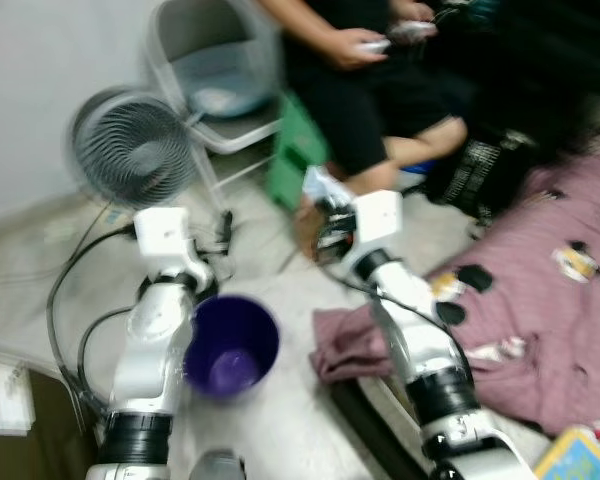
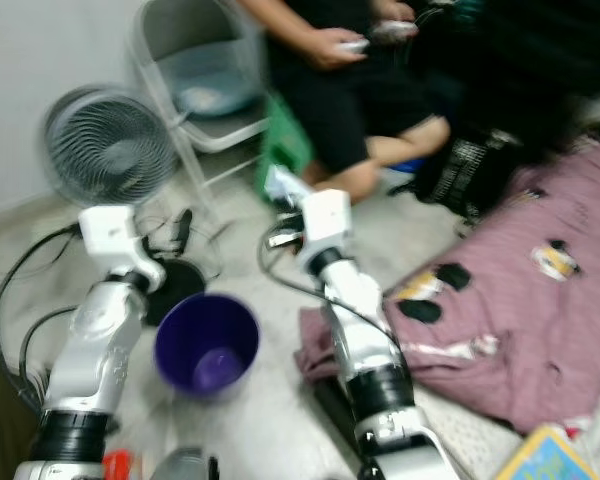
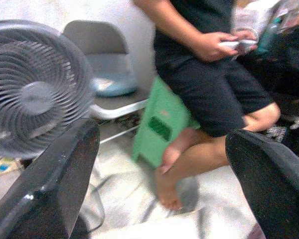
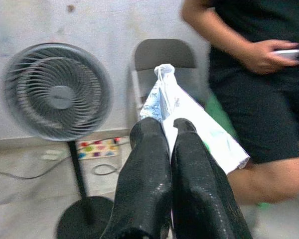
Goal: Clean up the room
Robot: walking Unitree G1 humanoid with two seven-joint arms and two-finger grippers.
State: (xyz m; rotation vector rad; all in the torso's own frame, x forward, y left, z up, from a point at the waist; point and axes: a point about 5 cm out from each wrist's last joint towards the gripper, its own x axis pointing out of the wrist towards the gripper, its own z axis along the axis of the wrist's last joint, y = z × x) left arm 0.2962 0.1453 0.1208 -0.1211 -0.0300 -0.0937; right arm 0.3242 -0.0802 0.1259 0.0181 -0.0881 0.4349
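**Robot holds a white wrapper above a cluttered floor beside a seated person**

The right gripper (image 4: 167,144) is raised in front of the robot, its two black fingers pressed together on a crumpled white wrapper (image 4: 189,117) with faint blue print. The wrapper sticks out past the fingertips. The left gripper (image 3: 159,164) is also raised, with its fingers spread wide apart and nothing between them.

On the floor between the two arms, close to the robot, stands a purple bin (image 1: 230,345), upright and open at the top. A grey standing fan (image 1: 130,148) is ahead on the left, with its dark round base (image 2: 175,285) just behind the bin and cables trailing around it. Behind the fan, a grey folding chair (image 1: 215,65) stands against the wall.

A person (image 1: 365,90) sits ahead of the right arm on a green stool (image 1: 295,150), holding a small device in both hands, one bare foot on the floor.

On the right, a mauve blanket (image 1: 550,290) with cartoon figures covers a bed, its bunched edge below the right arm. The bare floor stretches between bin and blanket and on around the fan.
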